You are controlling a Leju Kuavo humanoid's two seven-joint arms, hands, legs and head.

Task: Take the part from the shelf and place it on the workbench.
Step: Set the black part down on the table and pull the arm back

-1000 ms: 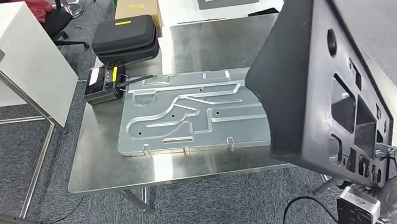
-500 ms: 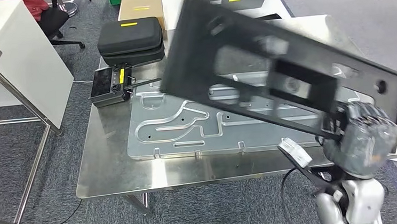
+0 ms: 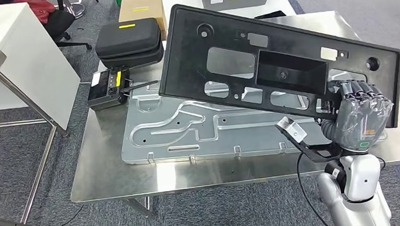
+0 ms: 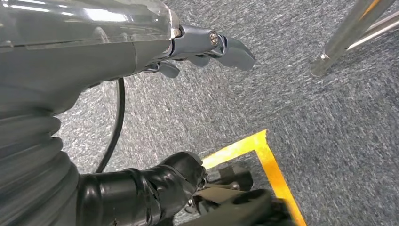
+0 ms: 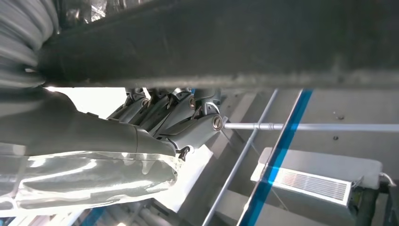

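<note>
Black plastic part (image 3: 270, 69) hangs tilted above the steel workbench (image 3: 116, 173), over the stamped metal plate (image 3: 188, 127); the right hand (image 3: 362, 113) grips its lower right edge. Left hand (image 4: 207, 47) (over carpet) holds nothing, fingers loosely apart.

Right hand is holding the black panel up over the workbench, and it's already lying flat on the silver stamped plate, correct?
Not quite. The right hand does hold the black panel over the workbench, but the panel isn't lying flat on the silver stamped plate. The head view shows it tilted up in the air above the plate.
</note>
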